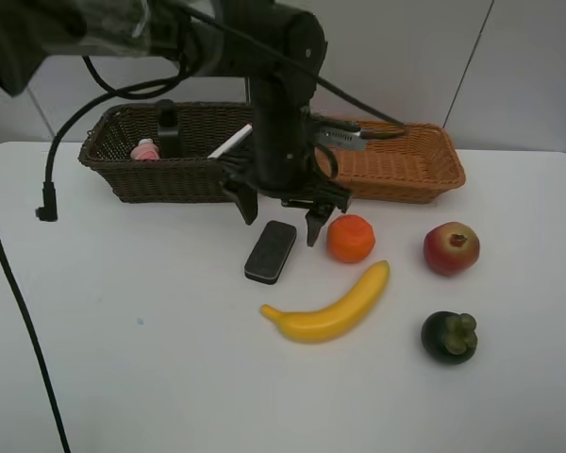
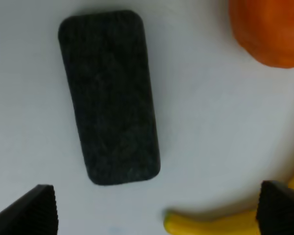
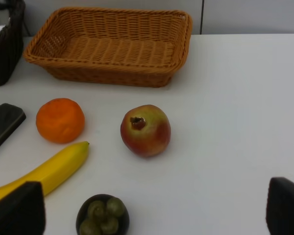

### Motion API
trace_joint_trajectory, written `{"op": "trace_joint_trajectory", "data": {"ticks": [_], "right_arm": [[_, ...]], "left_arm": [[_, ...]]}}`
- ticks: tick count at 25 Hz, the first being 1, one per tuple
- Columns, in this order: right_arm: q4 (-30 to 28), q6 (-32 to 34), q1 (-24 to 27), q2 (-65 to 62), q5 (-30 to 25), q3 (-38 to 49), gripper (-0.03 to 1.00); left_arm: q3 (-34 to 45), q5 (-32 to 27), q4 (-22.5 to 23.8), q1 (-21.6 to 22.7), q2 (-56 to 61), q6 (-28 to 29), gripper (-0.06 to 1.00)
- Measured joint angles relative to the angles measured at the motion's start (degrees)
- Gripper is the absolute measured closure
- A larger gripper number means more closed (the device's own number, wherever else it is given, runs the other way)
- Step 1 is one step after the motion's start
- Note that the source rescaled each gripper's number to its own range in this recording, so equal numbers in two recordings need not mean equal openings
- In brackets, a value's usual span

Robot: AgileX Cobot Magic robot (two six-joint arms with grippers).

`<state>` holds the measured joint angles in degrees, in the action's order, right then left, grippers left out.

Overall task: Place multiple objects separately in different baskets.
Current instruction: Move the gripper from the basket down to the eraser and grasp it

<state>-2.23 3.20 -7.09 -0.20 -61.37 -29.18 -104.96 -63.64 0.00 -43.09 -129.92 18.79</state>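
A flat black block (image 1: 271, 251) (image 2: 110, 98) lies on the white table, and my left gripper (image 1: 281, 217) (image 2: 157, 210) hangs just above it, open, holding nothing. To the block's right are the orange (image 1: 351, 238) (image 3: 60, 120), yellow banana (image 1: 330, 307) (image 3: 44, 171), red apple (image 1: 451, 248) (image 3: 145, 129) and dark mangosteen (image 1: 449, 337) (image 3: 103, 215). The dark brown basket (image 1: 123, 175) holds the pink bottle (image 1: 146, 149), black pump bottle (image 1: 168, 127) and white marker (image 1: 231, 142). Nothing lies in the orange-tan basket (image 1: 424, 170) (image 3: 112, 44). My right gripper (image 3: 152, 210) is open with nothing between its fingers, well above the table, out of the high view.
The left arm (image 1: 278, 113) reaches in over the two baskets and hides where they meet. A black cable (image 1: 47, 203) hangs at the left. Bare white table (image 1: 123, 359) lies at the front left, and the table's far edge meets a wall.
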Motion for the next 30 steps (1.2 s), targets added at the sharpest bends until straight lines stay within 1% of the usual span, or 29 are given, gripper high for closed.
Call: {"op": "trace_joint_trajectory", "data": {"ticks": [5,8,16,22,26,30], "right_arm": [[0.0,0.0,0.0,0.0,0.0,0.0,-0.03],[0.0,0.0,0.0,0.0,0.0,0.0,-0.03],[0.0,0.0,0.0,0.0,0.0,0.0,-0.03],[0.0,0.0,0.0,0.0,0.0,0.0,-0.03],[0.0,0.0,0.0,0.0,0.0,0.0,-0.03],[0.0,0.0,0.0,0.0,0.0,0.0,-0.03]], "left_arm": [[0.0,4.71,0.79,0.0,-4.21,1.55,-0.06],[0.0,6.22,1.09,0.0,-6.25,2.51,-0.06],[0.0,6.15,1.96,0.0,-7.31,3.34,-0.06],[0.0,6.2,2.87,1.27,-7.31,3.34,-0.06],[0.0,7.68,3.33,2.36,-7.31,3.34,-0.06],[0.0,9.01,3.2,2.53,-8.06,3.34,-0.06]]}}
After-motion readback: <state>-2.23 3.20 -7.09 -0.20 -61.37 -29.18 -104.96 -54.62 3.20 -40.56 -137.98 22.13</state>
